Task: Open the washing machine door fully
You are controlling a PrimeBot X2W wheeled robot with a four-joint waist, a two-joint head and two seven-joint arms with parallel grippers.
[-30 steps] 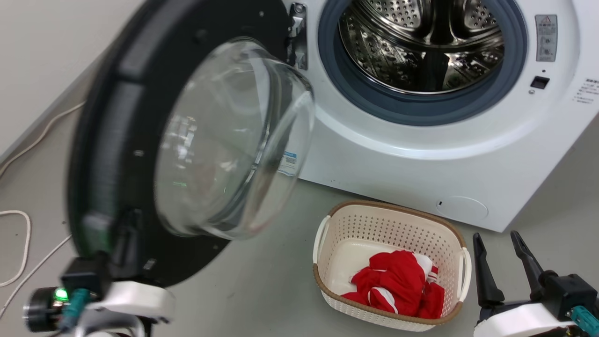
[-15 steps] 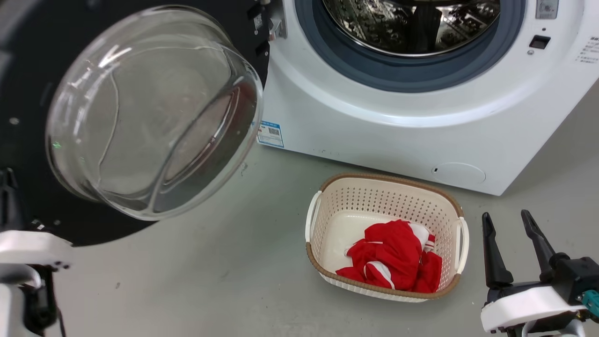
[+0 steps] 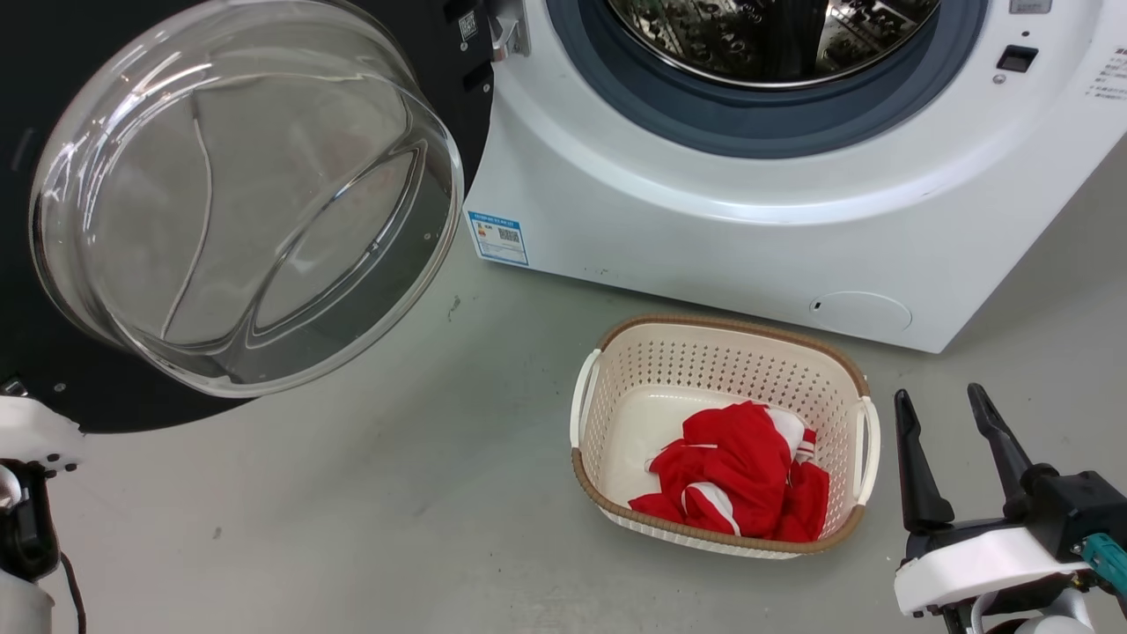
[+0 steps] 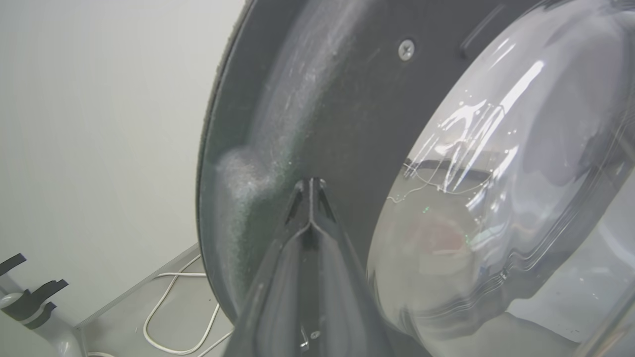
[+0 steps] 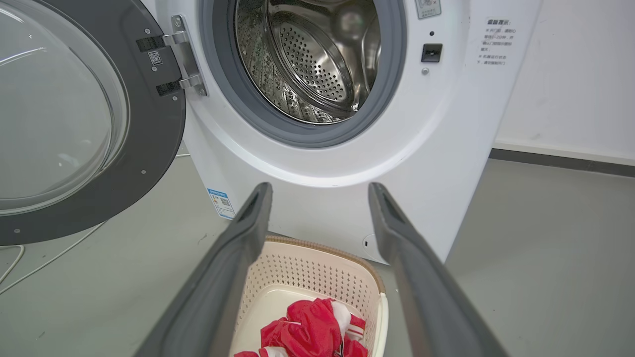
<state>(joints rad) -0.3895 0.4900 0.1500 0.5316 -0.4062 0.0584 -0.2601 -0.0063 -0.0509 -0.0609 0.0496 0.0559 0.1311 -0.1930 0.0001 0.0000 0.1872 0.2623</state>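
Note:
The washing machine door [image 3: 88, 401], a black disc with a clear glass bowl [image 3: 238, 194], stands swung out to the left of the white washing machine [image 3: 704, 220], leaving the steel drum [image 5: 307, 64] exposed. In the left wrist view my left gripper [image 4: 310, 182] is shut, its tips pressed together against the door's dark inner face [image 4: 347, 99] beside the glass. A pale part of my left arm [image 3: 26, 431] shows under the door's lower edge. My right gripper [image 3: 951, 409] is open and holds nothing, low at the right beside the basket; its fingers [image 5: 258, 208] point at the machine.
A cream perforated basket [image 3: 607, 387] with red and white cloth [image 3: 740, 484] sits on the grey floor in front of the machine. White cables [image 4: 168, 317] lie on the floor by the wall behind the door.
The door has swung further out and away from the drum opening. My left arm went with it to the picture's left edge. The head camera has also shifted. The right gripper has stayed put.

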